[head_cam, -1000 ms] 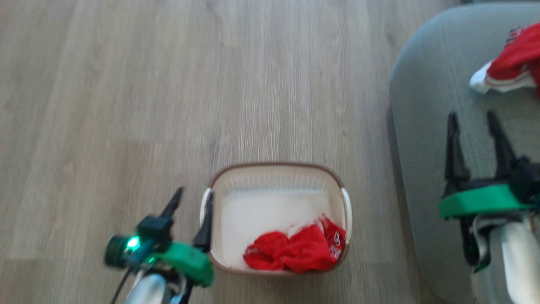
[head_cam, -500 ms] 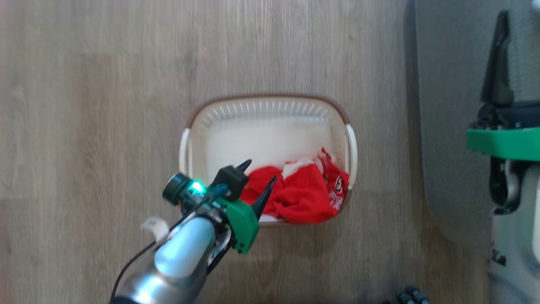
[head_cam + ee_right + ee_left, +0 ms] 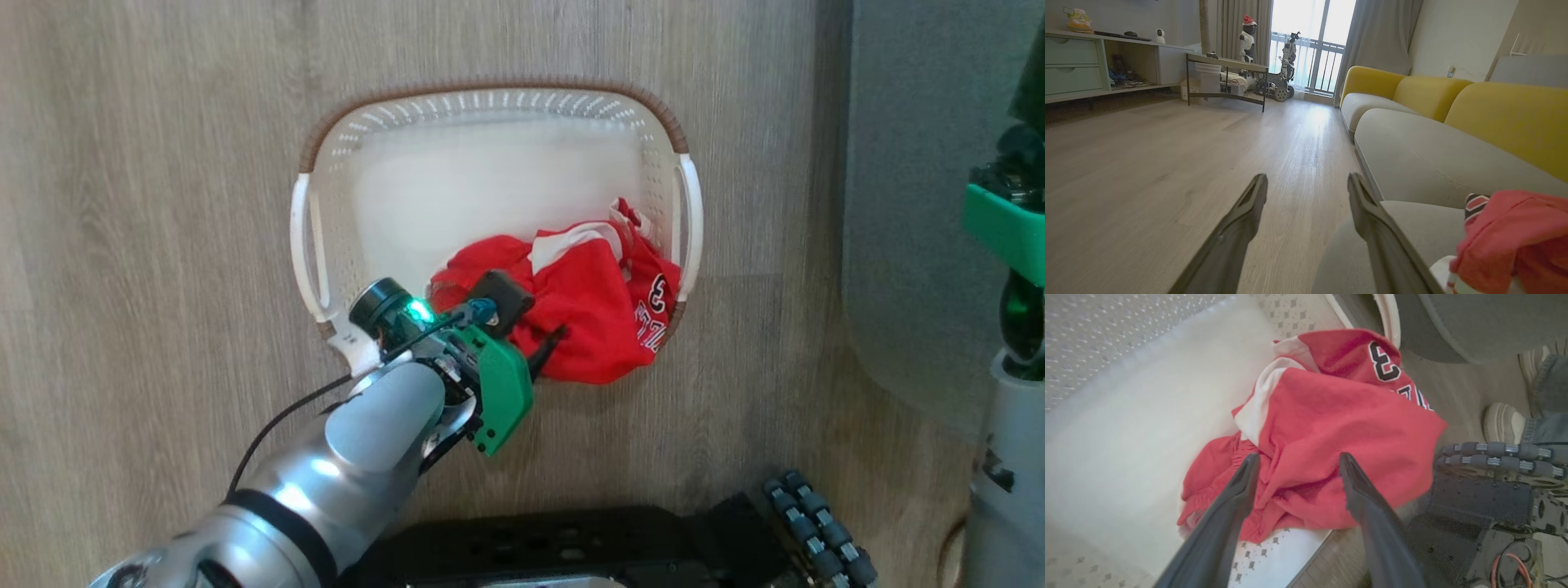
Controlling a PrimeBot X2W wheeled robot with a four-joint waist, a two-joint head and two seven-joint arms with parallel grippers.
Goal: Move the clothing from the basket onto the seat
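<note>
The cream basket [image 3: 490, 86] stands on the wood floor, with red clothing [image 3: 596, 310] bunched in its near right corner. My left gripper [image 3: 531, 331] reaches into the basket. Its jaws are open, with the fingertips still above the crumpled fabric. In the left wrist view the open gripper [image 3: 1299, 457] straddles a fold of the clothing [image 3: 1339, 412], which carries a dark number. The grey seat [image 3: 906, 204] lies to the right. My right gripper [image 3: 1307, 177] hangs open and empty above the seat's [image 3: 1412, 155] edge. Another red garment [image 3: 1515, 232] lies on the seat beside it.
My black base [image 3: 555, 547] and its roller wheel [image 3: 816, 523] sit just before the basket. A person's shoes [image 3: 1498, 420] stand near the base. Yellow backrests [image 3: 1494, 110] line the sofa; a low table [image 3: 1224, 69] and a cabinet [image 3: 1086, 61] stand far across the floor.
The head camera has tilted down, closer to the basket. My left gripper has moved from beside the basket's left handle into the basket, over the red clothing. Both grippers stay open.
</note>
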